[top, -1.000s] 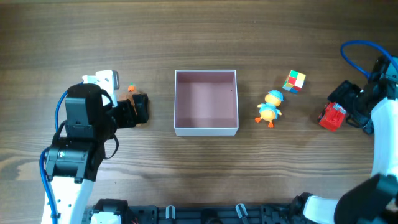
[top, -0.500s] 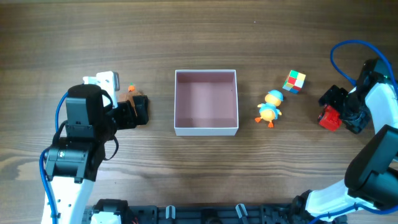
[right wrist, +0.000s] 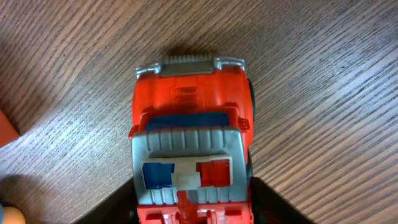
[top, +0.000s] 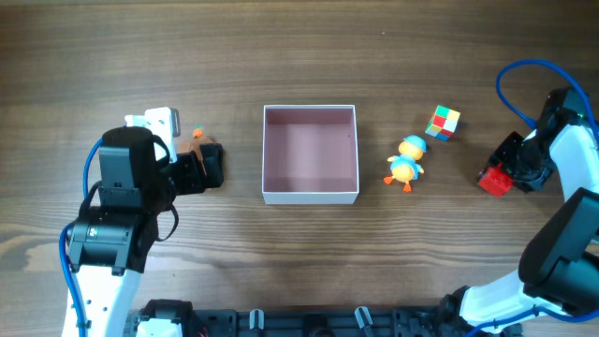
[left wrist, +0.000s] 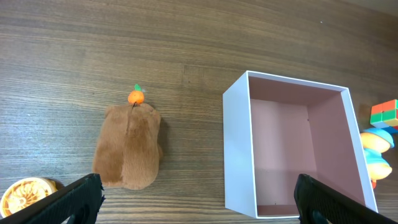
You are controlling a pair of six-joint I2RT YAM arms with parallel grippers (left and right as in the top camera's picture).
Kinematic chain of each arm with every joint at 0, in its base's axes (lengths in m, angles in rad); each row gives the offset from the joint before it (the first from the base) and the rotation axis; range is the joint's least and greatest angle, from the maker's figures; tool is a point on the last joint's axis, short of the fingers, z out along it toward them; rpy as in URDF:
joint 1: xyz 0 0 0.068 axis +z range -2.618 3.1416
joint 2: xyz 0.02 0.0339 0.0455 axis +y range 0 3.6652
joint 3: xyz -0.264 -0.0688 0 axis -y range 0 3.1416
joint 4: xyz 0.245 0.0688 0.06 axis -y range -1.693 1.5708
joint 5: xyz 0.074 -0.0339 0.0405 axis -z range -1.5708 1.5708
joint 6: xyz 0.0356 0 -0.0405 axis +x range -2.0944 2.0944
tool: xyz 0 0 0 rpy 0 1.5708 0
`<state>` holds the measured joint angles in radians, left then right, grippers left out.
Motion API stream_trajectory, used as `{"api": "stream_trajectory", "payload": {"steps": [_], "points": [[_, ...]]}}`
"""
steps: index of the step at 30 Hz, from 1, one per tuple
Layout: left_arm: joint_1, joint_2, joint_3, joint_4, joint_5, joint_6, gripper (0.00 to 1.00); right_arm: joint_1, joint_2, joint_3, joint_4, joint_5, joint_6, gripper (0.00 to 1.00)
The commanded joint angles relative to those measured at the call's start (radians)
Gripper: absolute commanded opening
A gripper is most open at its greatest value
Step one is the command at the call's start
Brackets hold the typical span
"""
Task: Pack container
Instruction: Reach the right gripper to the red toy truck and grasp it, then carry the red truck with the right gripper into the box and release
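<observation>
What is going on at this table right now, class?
Two robot arms are to pack toys into the square white box with a pink inside, which is empty. The right gripper straddles the red toy truck on the wooden table; whether it grips is unclear. The left gripper hangs open by the brown plush toy. A yellow-and-blue duck and a multicoloured cube lie between box and truck.
</observation>
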<state>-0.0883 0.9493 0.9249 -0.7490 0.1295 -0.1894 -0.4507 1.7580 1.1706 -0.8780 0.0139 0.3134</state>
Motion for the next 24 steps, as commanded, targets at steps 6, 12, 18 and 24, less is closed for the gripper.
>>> {"api": "stream_trajectory", "payload": {"steps": [6,12,18,24], "points": [[0.008,0.001,0.02,0.0,0.019,-0.009,1.0,-0.001,0.005,0.015,-0.013,-0.012,0.002,0.04],[0.008,0.001,0.02,0.001,0.019,-0.009,1.0,0.048,-0.124,0.031,-0.034,-0.014,0.001,0.04],[0.008,0.001,0.02,0.0,0.019,-0.01,1.0,0.308,-0.389,0.084,-0.061,-0.016,-0.041,0.04],[0.008,0.001,0.02,0.0,0.019,-0.01,1.0,0.772,-0.554,0.113,0.037,-0.011,0.019,0.04]]}}
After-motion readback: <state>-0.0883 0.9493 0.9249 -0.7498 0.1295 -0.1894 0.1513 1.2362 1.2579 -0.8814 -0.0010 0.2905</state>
